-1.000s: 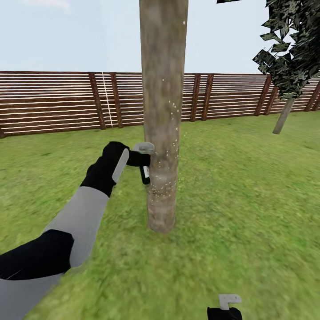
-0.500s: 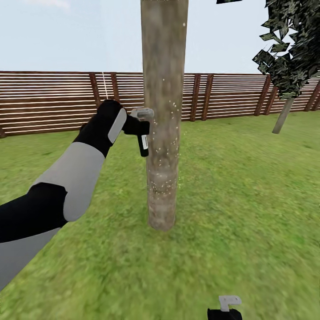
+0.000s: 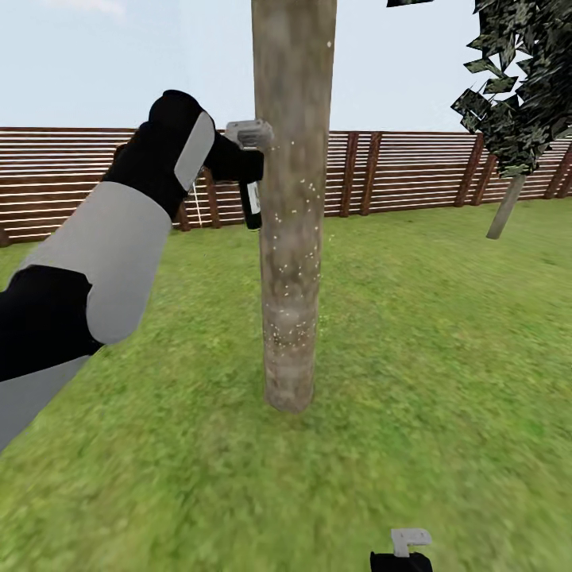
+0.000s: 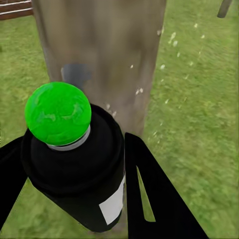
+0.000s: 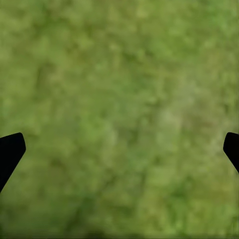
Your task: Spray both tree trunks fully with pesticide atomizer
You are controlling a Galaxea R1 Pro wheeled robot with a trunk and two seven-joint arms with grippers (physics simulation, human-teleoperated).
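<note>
Though beside trunk [image 3: 292, 238], atomizer [image 3: 251, 202] hand-held [image 3: 238, 163]

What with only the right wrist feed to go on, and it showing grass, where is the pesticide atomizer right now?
Observer: The left end effector holds the pesticide atomizer raised close beside the tree trunk, its head about level with the fence top in the head view.
Operator: Is the grip good?
Observer: In the left wrist view, both fingers flank the bottle's dark body.
Operator: Any spray on the bark?
Observer: White specks dot the trunk from the atomizer's height downward, thickest low down.
</note>
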